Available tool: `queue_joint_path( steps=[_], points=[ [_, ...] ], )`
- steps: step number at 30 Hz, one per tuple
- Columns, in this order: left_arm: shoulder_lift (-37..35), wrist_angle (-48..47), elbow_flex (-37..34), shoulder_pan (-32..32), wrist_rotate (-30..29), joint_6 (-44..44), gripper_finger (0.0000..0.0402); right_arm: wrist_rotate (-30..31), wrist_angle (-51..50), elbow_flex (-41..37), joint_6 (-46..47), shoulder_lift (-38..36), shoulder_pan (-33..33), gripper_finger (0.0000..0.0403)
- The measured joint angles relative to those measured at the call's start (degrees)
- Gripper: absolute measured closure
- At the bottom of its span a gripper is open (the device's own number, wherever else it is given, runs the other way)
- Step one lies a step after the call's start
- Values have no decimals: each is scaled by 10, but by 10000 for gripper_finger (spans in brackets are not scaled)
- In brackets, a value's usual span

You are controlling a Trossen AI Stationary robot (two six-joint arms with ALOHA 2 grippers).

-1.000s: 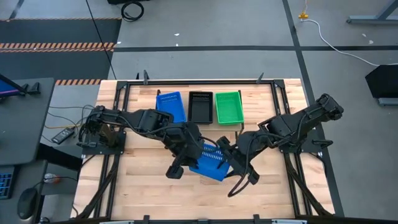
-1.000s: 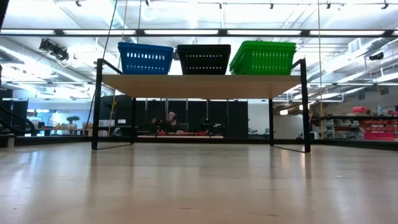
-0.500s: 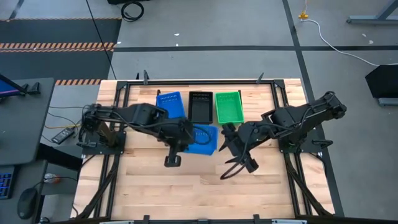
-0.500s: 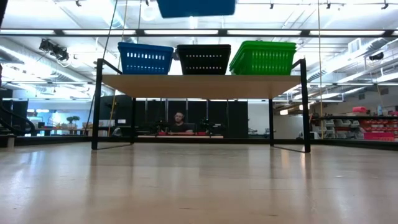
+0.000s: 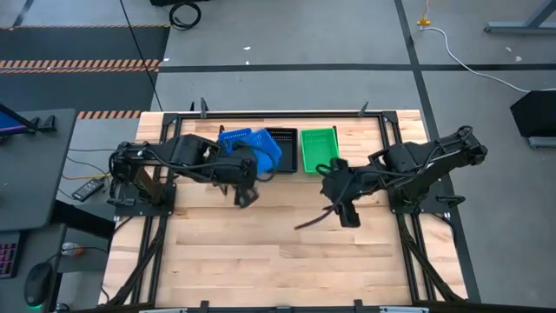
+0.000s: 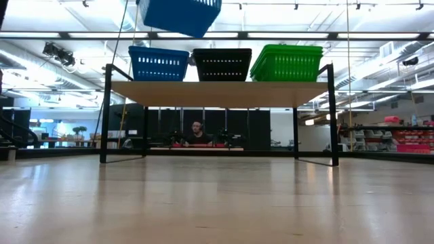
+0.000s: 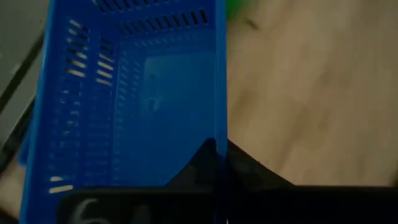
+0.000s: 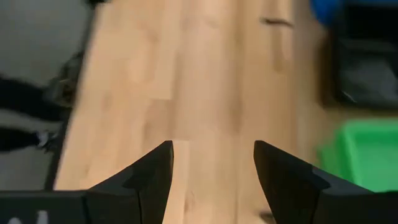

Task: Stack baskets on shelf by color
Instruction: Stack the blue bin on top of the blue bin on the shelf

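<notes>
With the left gripper [image 7: 214, 171] clamped on the tilted blue basket [image 5: 254, 144] above the shelf's [image 6: 220, 93] left end, level it over the blue stack [image 6: 159, 64] before you lower — the right gripper [image 8: 211, 171] waits open.

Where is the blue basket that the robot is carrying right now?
The left claw holds the carried blue basket up in the air, tilted, just above the blue basket on the shelf, left of the black basket.
</notes>
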Motion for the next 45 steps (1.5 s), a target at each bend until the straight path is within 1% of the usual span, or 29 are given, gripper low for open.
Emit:
queue_joint_path(
  steps=[3, 7, 9, 15, 17, 19, 22, 25, 28, 34, 40, 43, 45],
  points=[
    [0, 1, -6, 11, -35, -111, 393, 44, -32, 0, 67, 0, -4, 174],
    [0, 2, -6, 28, -51, -215, 393, 49, -68, 0, 105, 0, -9, 174],
    [0, 2, -6, 33, -69, -248, 393, 49, -76, 0, 109, 0, -9, 174],
    [0, 3, -6, 41, -152, -301, 393, 56, -102, -1, 119, 1, -11, 174],
    [0, 2, -12, 41, -175, -334, 393, 75, -115, -1, 133, 1, -14, 174],
    [0, 3, -23, 41, -192, -373, 394, 103, -142, -1, 166, 1, -21, 175],
    [0, 3, -47, 36, -202, -418, 394, 139, -188, -1, 235, 1, -38, 177],
    [0, 3, -77, 35, -202, -457, 394, 164, -221, -1, 257, 1, -57, 181],
    [1, 2, -99, 35, -188, -518, 394, 174, -239, -1, 256, 1, -78, 185],
    [10, 3, -106, 38, -193, -614, 394, 176, -285, -1, 194, 0, -102, 187],
    [24, 2, -106, 65, -195, -652, 394, 182, -278, -1, 124, -8, -109, 187],
    [34, 3, -106, 80, -179, -655, 394, 180, -274, -1, 106, -7, -115, 187],
    [39, 3, -106, 91, -158, -653, 394, 180, -274, -1, 99, -7, -118, 187]
  ],
)
